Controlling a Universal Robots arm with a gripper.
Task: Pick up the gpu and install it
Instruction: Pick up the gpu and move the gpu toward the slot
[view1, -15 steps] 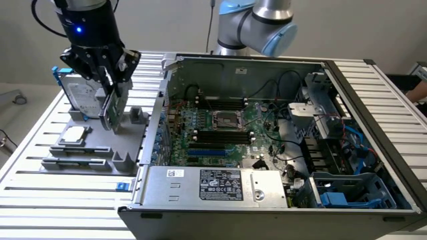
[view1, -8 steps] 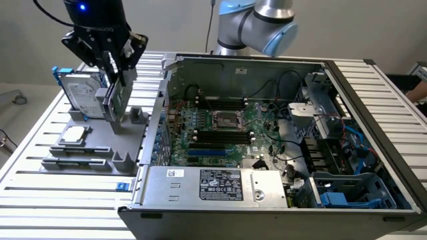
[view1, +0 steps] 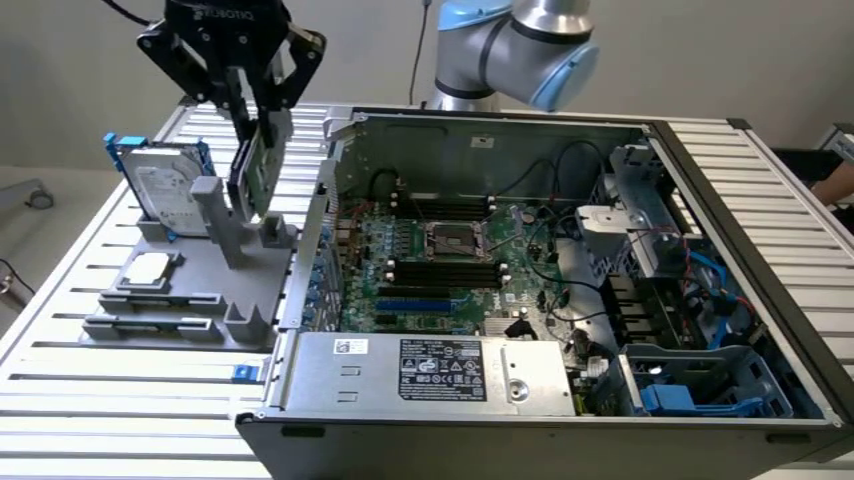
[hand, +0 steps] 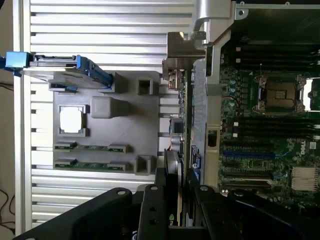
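Exterior view: open computer case, motherboard exposed; grey parts holder at its nine o'clock. Over the holder the gpu hangs on edge, parallel to the case wall — clamped in the gripper, motherboard toward its five o'clock.

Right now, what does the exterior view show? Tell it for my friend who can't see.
The robot's fingers are shut on the gpu, holding it upright at a gray parts holder on the exterior view's left. An open computer case with a green motherboard sits beside it.
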